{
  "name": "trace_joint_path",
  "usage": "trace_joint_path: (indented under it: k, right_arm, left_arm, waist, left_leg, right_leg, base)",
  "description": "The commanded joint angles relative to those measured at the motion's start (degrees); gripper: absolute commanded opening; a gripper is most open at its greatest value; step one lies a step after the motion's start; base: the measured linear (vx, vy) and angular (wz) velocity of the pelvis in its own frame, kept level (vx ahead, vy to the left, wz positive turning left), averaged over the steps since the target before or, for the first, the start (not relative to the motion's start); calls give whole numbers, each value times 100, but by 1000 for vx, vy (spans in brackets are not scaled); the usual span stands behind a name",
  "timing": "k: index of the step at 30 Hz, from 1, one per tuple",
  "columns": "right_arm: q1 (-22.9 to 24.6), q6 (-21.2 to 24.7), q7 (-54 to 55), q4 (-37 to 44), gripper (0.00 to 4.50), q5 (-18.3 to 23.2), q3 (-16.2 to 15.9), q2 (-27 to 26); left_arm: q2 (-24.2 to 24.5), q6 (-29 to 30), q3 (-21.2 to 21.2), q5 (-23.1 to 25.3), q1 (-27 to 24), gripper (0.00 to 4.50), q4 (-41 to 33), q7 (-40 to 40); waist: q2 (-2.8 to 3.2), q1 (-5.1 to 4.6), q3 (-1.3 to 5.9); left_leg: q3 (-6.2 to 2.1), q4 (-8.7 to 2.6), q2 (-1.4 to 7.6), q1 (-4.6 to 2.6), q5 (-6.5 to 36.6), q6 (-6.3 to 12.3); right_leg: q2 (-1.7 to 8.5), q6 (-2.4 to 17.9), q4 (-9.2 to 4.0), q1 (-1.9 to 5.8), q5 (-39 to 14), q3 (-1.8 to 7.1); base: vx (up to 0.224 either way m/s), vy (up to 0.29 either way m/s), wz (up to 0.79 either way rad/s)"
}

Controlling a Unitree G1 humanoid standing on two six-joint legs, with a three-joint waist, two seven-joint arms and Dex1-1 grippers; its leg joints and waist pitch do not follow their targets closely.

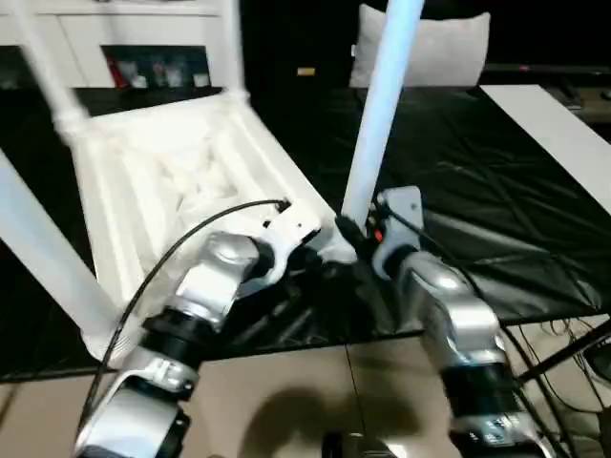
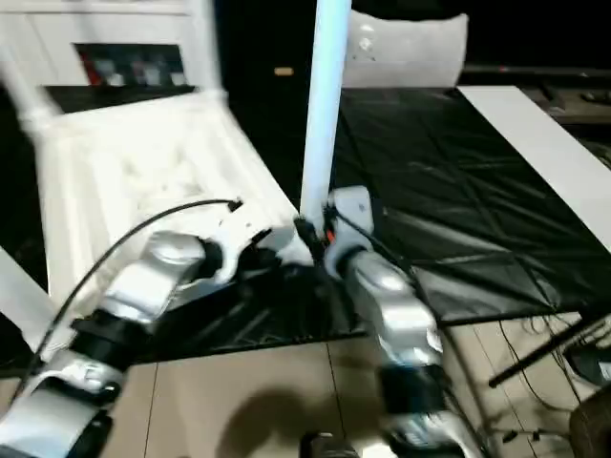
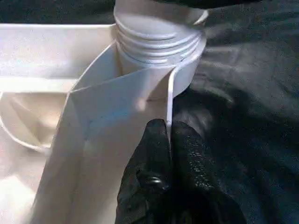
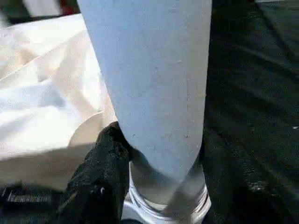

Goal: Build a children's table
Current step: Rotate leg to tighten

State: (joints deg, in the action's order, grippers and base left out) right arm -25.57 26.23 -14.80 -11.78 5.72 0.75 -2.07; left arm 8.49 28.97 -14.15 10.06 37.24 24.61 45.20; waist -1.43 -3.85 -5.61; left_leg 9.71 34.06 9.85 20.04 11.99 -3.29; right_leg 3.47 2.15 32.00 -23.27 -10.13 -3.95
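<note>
The table top [image 1: 181, 181] lies upside down on the black-covered bench [image 1: 496, 219], ribbed side up, its long axis running toward 11 o'clock. The left gripper [image 3: 168, 140], jaws clenched on the thin rim wall at the near right corner, probably steadies it. The right gripper [image 4: 140, 158] grasps the leg [image 1: 377, 124], upright toward 12, over that corner's threaded socket [image 3: 156, 42].

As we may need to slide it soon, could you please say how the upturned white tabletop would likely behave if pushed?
The tabletop is probably light, being hollow and ribbed underneath. It looks stiff, since the left pincer pinches its thin rim without visible bending. The upright leg might make it tip.
</note>
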Motion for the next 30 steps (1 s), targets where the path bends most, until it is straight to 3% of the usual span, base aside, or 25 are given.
trace_joint_path:
  k: [1,2,7,11,14,16,18,23,25,30]
  right_arm:
    - [19,133,-194,-338,228,169,-470,-375]
    - [36,76,-169,-312,228,143,-432,-359]
    - [171,-15,-461,30,281,275,-264,-105]
    - [300,-57,-857,301,314,359,-281,232]
    - [526,-207,-1646,716,338,507,-334,865]
    - [643,-319,-2295,928,354,601,-409,1348]
    - [725,-348,-2846,1072,368,724,-432,1740]
    - [730,-418,-3675,1129,405,930,-407,2293]
    - [684,-490,-4276,1103,418,1043,-516,2660]
    - [616,-618,-5202,1049,431,1221,-755,3101]
  left_arm:
    - [-368,-48,-224,-123,174,0,-350,-32]
    - [-327,-53,-239,-84,158,0,-358,-35]
    - [-17,-357,-315,-80,26,0,-298,166]
    - [174,-618,-375,-86,-55,0,-261,389]
    - [501,-1007,-454,-177,-189,0,-227,887]
    - [711,-1248,-525,-238,-236,0,-189,1262]
    - [905,-1537,-621,-292,-258,0,-154,1638]
    - [1256,-2099,-887,-281,-224,0,-20,2305]
    - [1460,-2489,-1061,-329,-193,0,43,2833]
    - [1608,-2952,-1223,-312,-40,0,257,3287]
  waist:
    - [44,50,279]
    - [10,47,289]
    - [10,88,318]
    - [20,148,365]
    - [21,212,391]
    - [38,252,399]
    - [38,302,374]
    - [45,363,354]
    - [45,415,374]
    - [19,492,402]
  left_leg:
    - [-151,-519,296,14,1503,248]
    - [-129,-508,294,25,1394,310]
    - [-97,-484,286,38,1000,469]
    - [-76,-455,287,61,517,645]
    - [-70,-427,299,65,173,873]
    - [-52,-412,313,49,110,985]
    - [-58,-426,321,41,234,995]
    - [-53,-452,346,-12,684,753]
    - [-50,-451,360,-31,593,680]
    - [-36,-420,350,-20,346,806]
  right_leg:
    - [490,989,-406,246,-1935,308]
    - [489,1018,-399,256,-1878,312]
    - [487,1066,-381,274,-1742,319]
    - [475,1224,-299,314,-1103,322]
    - [458,1360,-221,339,-472,314]
    - [461,1437,-205,323,-363,314]
    - [462,1447,-236,320,-573,303]
    - [466,1314,-298,290,-1232,314]
    - [469,1338,-258,289,-1067,323]
    - [485,1473,-198,308,-666,325]
  base:
    - [0,0,0]
    - [0,0,0]
    - [0,0,0]
    - [0,0,0]
    - [0,0,0]
    - [0,0,0]
    - [0,0,0]
    - [0,0,0]
    - [0,0,0]
    - [0,0,0]
